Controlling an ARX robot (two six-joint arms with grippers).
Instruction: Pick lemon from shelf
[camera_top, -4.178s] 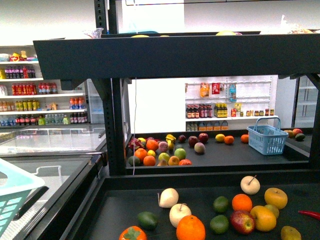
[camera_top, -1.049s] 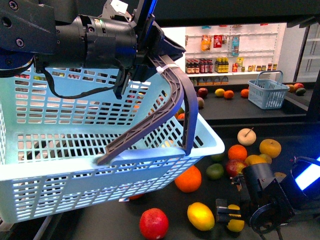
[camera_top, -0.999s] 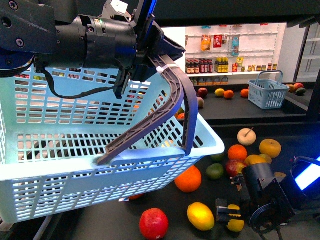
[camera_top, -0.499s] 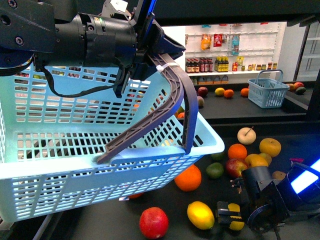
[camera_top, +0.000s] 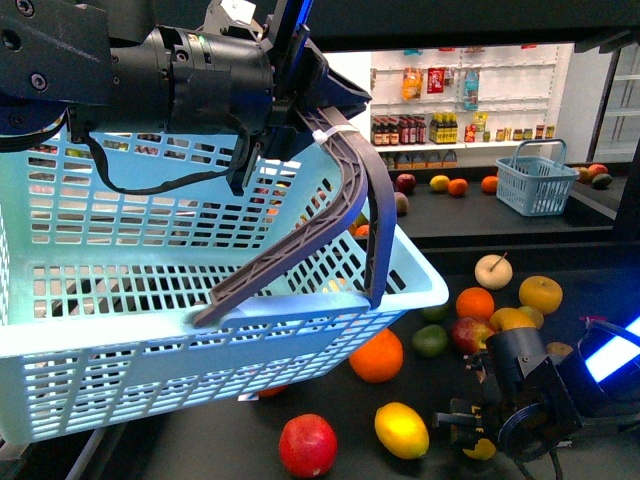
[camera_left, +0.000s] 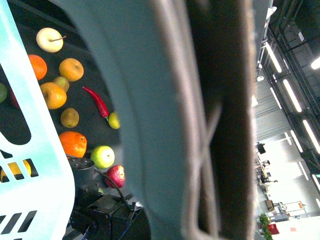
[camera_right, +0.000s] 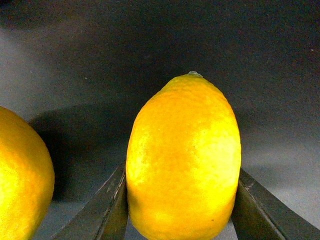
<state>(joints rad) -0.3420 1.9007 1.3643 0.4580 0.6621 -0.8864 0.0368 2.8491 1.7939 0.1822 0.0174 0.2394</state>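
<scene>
A: Right pincer (camera_top: 466, 432) first. Open or closed?
B: Closed on the smooth bright-yellow oval lemon (camera_right: 183, 160). Pinched between two dark fingers (camera_right: 252, 202), contact on both flanks, pointed tip facing away from the pincer.
A: Resting or off the surface?
B: Cannot tell. Low over a flat raised-rim tray of the black metal shelf (camera_top: 345, 415). In the front view, only a sliver of yellow under the pincer.
A: Anything close by?
B: Just beside the right pincer, on the side toward the large light-blue slotted plastic basket (camera_top: 150, 330): a bigger yellow-orange oval fruit (camera_top: 401, 431), apart from the lemon by a dark gap. Further out the same way, a round red apple (camera_top: 308, 446). Beyond the right pincer's arm, a loose cluster with a round orange (camera_top: 475, 303) and a pale stemmed pear-like fruit (camera_top: 493, 272).
A: And the left pincer (camera_top: 320, 110)?
B: High up, well apart from the right one, at the top of the basket's grey-brown curved plastic handle (camera_top: 352, 190). Jaws hidden by handle and arm, so cannot tell open or closed. Left wrist view filled mostly with blurred handle.
</scene>
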